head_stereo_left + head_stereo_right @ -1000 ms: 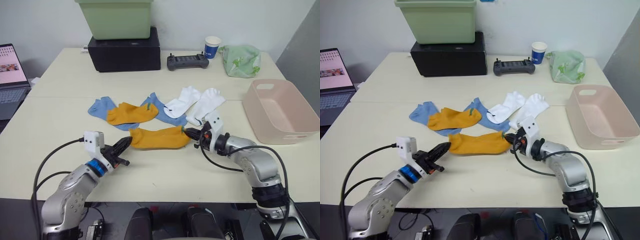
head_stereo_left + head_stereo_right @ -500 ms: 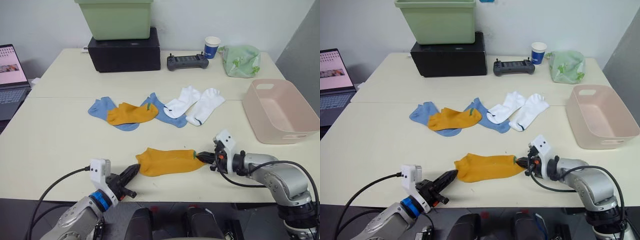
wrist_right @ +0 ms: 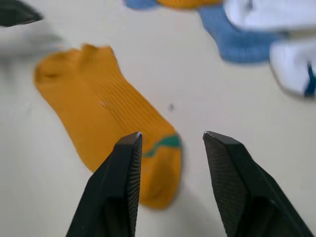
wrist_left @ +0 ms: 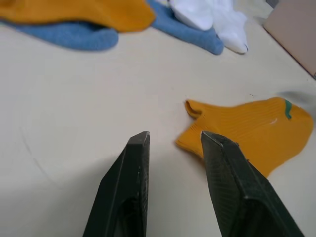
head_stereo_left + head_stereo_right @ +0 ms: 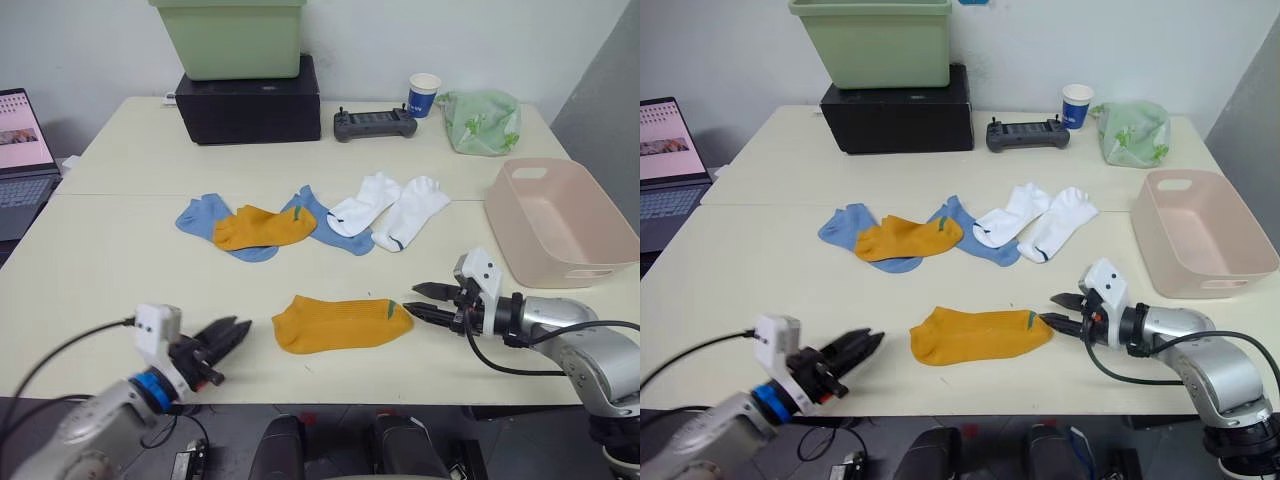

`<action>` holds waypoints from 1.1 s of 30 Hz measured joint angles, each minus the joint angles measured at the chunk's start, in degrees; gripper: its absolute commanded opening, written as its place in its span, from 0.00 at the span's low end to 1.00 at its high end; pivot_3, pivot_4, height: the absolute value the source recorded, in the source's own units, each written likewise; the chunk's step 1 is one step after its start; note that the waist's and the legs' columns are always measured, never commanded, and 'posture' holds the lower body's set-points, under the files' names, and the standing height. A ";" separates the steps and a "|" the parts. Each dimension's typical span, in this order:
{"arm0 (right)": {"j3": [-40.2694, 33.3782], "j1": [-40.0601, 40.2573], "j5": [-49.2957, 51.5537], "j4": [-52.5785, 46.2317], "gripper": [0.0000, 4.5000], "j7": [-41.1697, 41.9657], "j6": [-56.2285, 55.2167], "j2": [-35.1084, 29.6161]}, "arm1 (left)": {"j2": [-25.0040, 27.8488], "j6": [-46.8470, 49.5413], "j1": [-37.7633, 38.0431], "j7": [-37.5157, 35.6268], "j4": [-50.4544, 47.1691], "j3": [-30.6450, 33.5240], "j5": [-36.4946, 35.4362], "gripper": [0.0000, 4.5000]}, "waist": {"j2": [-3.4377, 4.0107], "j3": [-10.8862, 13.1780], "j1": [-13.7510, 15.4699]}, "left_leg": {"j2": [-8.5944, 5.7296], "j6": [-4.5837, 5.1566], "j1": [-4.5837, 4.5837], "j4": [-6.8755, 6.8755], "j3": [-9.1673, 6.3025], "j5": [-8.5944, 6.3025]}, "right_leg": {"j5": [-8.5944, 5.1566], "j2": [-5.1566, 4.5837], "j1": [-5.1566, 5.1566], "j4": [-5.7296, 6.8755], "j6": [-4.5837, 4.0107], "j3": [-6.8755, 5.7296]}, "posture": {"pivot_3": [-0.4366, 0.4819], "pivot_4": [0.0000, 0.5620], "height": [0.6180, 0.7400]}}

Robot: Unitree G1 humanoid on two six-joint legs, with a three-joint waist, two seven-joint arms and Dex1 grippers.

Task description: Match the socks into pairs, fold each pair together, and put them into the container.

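One mustard-orange sock (image 5: 340, 322) with a green tab lies flat near the table's front edge, free of both grippers. My left gripper (image 5: 228, 332) stands open just left of its cuff. To the right of its toe my right gripper (image 5: 424, 300) is open as well. The other socks lie in a row farther back: a second orange sock (image 5: 262, 226) on top of a light blue one (image 5: 205, 217), another light blue sock (image 5: 318, 219), and two white socks (image 5: 364, 202) (image 5: 410, 211). The pale pink container (image 5: 560, 223) stands at the right.
At the back stand a black box (image 5: 248, 102) with a light green bin (image 5: 230, 36) on it, a controller (image 5: 374, 122), a paper cup (image 5: 425, 94) and a pale green bag (image 5: 482, 121). A laptop (image 5: 22, 150) is at the far left.
Both grippers have let go of the orange sock and drawn back from its ends, left gripper leftward, right gripper rightward. The sock now lies flat on the table.
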 measured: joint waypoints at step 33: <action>7.32 2.67 -10.97 13.33 0.20 5.90 -23.61 2.27 | -0.54 -18.18 -15.56 -13.63 17.75 -20.24 21.78 0.09 | 0.02 -0.02 0.05 | 0.00 -0.01 0.07 0.01 0.01 0.00 | 0.17 -0.05 0.13 0.00 -0.25 -0.01 | 0.48 0.27 1.00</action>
